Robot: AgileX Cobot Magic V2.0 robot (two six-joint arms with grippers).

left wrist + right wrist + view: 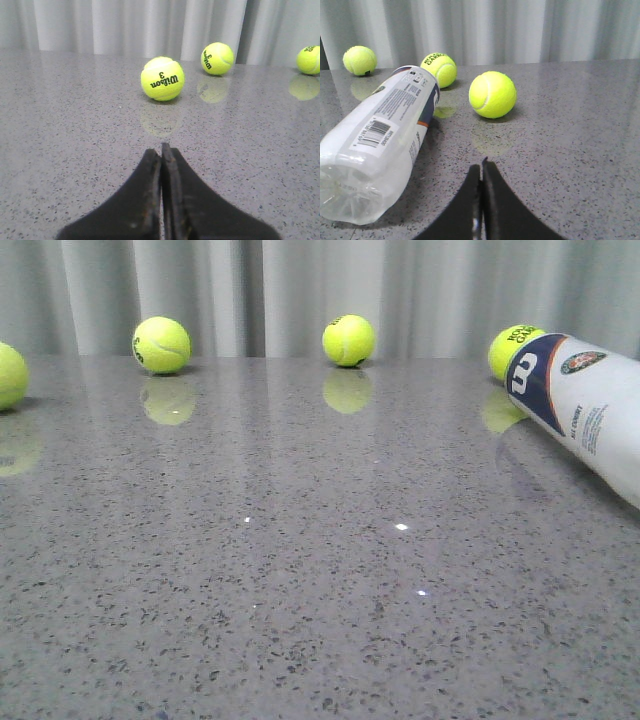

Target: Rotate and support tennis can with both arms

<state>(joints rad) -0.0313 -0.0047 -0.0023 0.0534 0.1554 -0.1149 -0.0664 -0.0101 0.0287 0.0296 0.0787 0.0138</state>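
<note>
The tennis can lies on its side at the table's right, its navy band with the white W facing the middle; its near end runs off the front view's right edge. In the right wrist view the tennis can lies close beside my right gripper, which is shut and empty, apart from the can. My left gripper is shut too, holding nothing, low over bare table with a ball ahead. Neither gripper appears in the front view.
Yellow-green tennis balls dot the grey speckled table: ball, ball, ball behind the can, ball at the left edge. Another ball rests ahead of the right gripper. Grey curtains hang behind.
</note>
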